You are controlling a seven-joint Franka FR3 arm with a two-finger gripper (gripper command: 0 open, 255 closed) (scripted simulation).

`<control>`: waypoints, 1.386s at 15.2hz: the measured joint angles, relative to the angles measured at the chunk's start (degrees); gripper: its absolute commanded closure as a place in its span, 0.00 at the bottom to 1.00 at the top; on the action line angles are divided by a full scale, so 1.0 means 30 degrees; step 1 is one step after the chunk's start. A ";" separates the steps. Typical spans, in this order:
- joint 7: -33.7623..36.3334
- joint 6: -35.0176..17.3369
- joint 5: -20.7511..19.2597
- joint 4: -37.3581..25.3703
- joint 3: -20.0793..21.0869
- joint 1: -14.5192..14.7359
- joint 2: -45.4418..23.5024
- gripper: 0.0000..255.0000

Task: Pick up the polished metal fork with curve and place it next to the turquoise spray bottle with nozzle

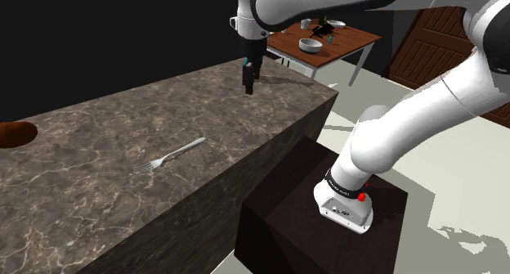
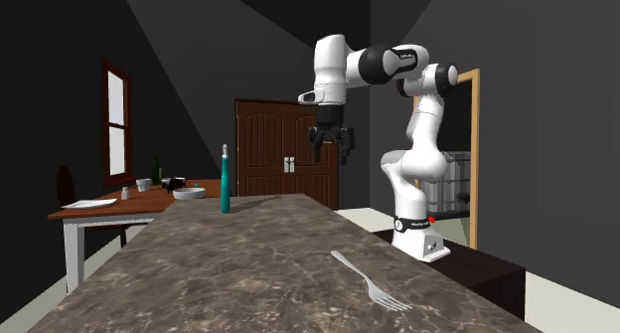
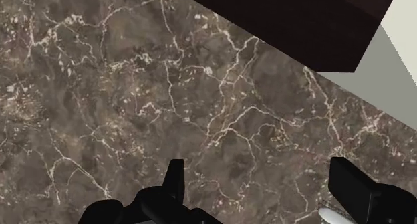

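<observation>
A shiny metal fork (image 1: pixel 172 155) (image 2: pixel 368 278) lies flat on the dark marble counter (image 1: pixel 123 117) (image 2: pixel 248 261), close to the edge on the stand's side. At the counter's far end a slim turquoise spray bottle (image 2: pixel 225 182) (image 1: pixel 248 76) stands upright. My gripper (image 2: pixel 333 147) (image 3: pixel 257 172) hangs high over the counter, well above and apart from both things. Its fingers point down and stand open with nothing between them. Bare marble lies under the gripper in the wrist view.
The dark stand (image 1: pixel 327 215) is right beside the counter's long edge. A wooden dining table (image 1: pixel 327 43) (image 2: pixel 109 207) with a bowl and small items stands beyond the bottle. A brown rounded object (image 1: pixel 16 133) sits on the counter at the shoulder view's left edge.
</observation>
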State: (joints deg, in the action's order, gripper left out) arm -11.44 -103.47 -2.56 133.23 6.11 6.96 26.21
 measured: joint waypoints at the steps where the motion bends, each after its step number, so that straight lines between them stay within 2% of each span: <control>1: -0.0171 -0.0444 0.0098 -0.0265 0.0167 0.0214 -0.0647 0.00; 10: -0.2152 -0.3820 0.0632 -0.2171 0.1474 0.1895 -0.5393 0.00; 21: -0.4705 -0.6327 0.0418 -0.5531 0.3130 0.3628 -1.0671 0.00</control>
State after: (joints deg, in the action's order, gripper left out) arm -25.55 -122.45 -1.30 116.64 15.50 17.84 -5.80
